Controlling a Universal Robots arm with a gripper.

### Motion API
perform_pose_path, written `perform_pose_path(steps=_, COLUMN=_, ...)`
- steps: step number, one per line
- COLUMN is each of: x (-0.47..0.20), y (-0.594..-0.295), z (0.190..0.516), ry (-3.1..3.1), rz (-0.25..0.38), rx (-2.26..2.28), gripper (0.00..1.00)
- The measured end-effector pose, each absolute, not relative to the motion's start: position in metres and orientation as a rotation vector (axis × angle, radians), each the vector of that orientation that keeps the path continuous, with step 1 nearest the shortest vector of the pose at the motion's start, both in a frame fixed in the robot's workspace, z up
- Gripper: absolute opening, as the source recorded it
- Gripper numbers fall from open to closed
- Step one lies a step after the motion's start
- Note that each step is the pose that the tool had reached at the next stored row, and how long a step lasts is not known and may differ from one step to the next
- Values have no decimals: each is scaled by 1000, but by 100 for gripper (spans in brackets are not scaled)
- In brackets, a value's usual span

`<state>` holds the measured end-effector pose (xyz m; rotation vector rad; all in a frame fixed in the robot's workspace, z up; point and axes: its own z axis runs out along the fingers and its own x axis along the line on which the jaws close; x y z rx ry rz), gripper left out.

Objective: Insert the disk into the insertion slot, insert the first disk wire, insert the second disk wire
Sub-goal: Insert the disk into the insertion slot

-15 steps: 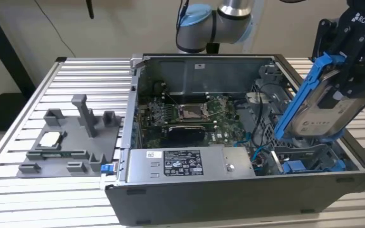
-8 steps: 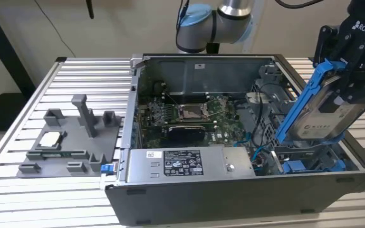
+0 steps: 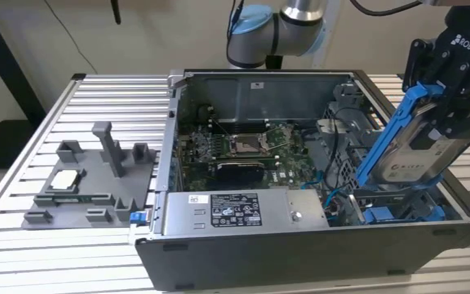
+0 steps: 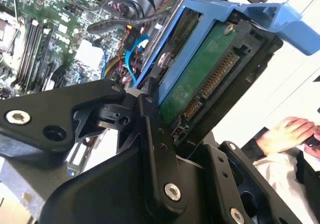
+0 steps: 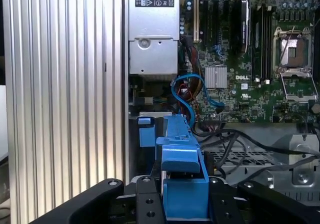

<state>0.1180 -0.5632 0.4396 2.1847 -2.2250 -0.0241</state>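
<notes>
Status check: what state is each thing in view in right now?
computer case, lying on its side, open on top.
insertion slot, without the disk.
disk, tilted, held above the insertion slot.
tool, shut on the disk.

The black gripper (image 3: 445, 113) is cut off at the exterior view's right edge and hides the top of the flat silver-grey hard drive (image 3: 413, 156) in its blue frame. In the second wrist view, a person's hand (image 4: 282, 134) is cut off too.
</notes>
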Motion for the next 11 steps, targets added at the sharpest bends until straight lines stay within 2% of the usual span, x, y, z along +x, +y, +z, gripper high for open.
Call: perform_pose_path(steps=11, x=120, y=-564, z=428, ry=-2225, rz=-24, rx=2185, gripper=33)
